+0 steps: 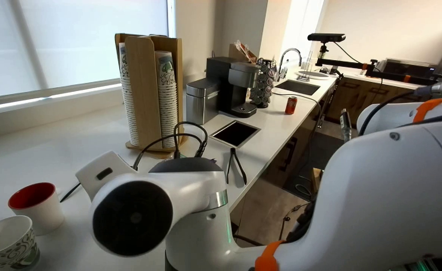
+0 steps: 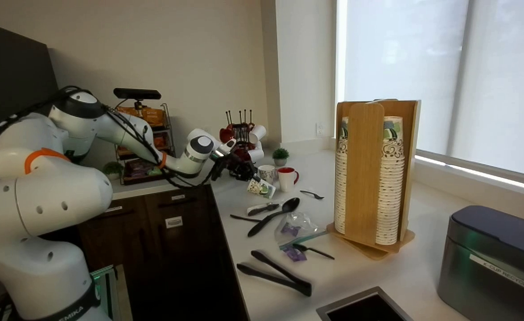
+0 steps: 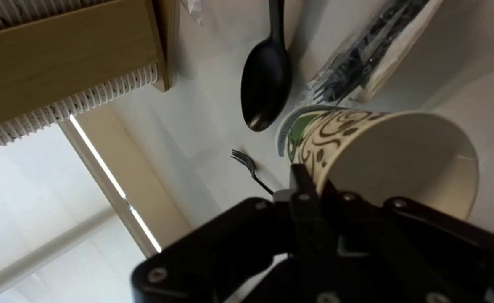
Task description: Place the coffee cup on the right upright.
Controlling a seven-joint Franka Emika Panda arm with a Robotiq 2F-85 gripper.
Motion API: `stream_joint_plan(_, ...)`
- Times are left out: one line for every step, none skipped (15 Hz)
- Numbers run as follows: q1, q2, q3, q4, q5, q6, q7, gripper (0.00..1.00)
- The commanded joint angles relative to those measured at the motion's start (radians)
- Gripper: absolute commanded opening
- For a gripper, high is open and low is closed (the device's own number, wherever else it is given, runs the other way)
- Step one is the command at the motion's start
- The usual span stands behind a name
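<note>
Cup [image 3: 381,155], tilted low over the tabletop [image 2: 333,276] with its rim pinched in your gripper [image 3: 315,179], will probably topple if you let go before its base sits flat, or bump the mug [image 2: 286,180] nearby if you swing it too wide.

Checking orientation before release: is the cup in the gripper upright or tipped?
Tipped: in an exterior view the cup leans far over; the wrist view shows its rim pinched in the gripper.
</note>
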Motion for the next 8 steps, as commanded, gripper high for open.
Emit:
stream_joint_plan(0.001,0.016,-0.002,0.003,0.014,-0.034,-0.022,0.01)
stream_joint_plan(0.001,0.030,-0.004,0.003,0.014,-0.042,-0.027,0.04)
stream_joint_plan(0.001,0.031,-0.007,0.004,0.013,-0.042,-0.026,0.04)
stream_joint_plan(0.001,0.030,-0.007,0.004,0.013,-0.042,-0.026,0.04)
stream_joint_plan(0.001,0.026,-0.007,0.004,0.013,-0.042,-0.026,0.04)
stream_joint_plan(0.001,0.024,-0.006,0.004,0.013,-0.042,-0.026,0.04)
stream_joint_plan(0.001,0.022,-0.006,0.004,0.013,-0.042,-0.026,0.04)
stream_joint_plan(0.002,0.021,-0.006,0.004,0.013,-0.042,-0.026,0.04)
